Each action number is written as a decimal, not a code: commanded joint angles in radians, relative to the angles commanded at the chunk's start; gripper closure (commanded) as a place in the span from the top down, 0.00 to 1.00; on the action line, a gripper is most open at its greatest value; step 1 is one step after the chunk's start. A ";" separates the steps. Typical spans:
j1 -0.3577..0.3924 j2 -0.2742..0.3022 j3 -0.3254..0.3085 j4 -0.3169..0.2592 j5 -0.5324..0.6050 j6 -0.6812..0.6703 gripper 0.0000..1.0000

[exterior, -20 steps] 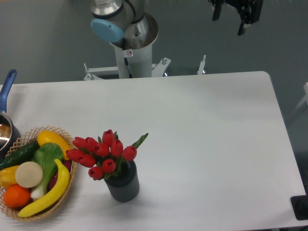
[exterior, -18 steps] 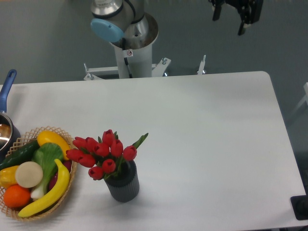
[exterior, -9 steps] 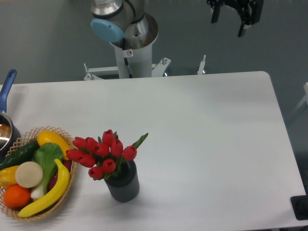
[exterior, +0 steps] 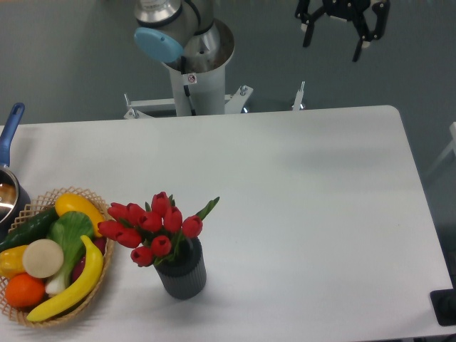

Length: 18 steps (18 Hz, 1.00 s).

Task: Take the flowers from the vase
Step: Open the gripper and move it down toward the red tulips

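Flowers [exterior: 154, 226] stand upright in the vase [exterior: 182, 272] on the bench [exterior: 306, 199], well below and far left of our end effector [exterior: 331, 44]. We see its fingers spread apart, holding nothing, high above the bench's far edge.

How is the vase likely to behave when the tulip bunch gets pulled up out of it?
The vase looks small and narrow, with the flowers leaning out to its left, so it may tip or lift along with the stems. Its base probably gives some grip on the table, but it stands free with nothing bracing it. The gripper is far off, jaws apart.
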 joint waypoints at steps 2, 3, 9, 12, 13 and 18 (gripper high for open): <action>-0.002 -0.002 0.000 0.035 -0.031 -0.040 1.00; -0.003 0.000 -0.003 0.043 -0.040 -0.042 1.00; -0.002 0.000 -0.046 0.096 -0.168 -0.227 1.00; -0.003 0.011 -0.107 0.207 -0.207 -0.264 1.00; -0.006 0.018 -0.117 0.222 -0.209 -0.283 1.00; -0.078 0.008 -0.121 0.258 -0.209 -0.323 1.00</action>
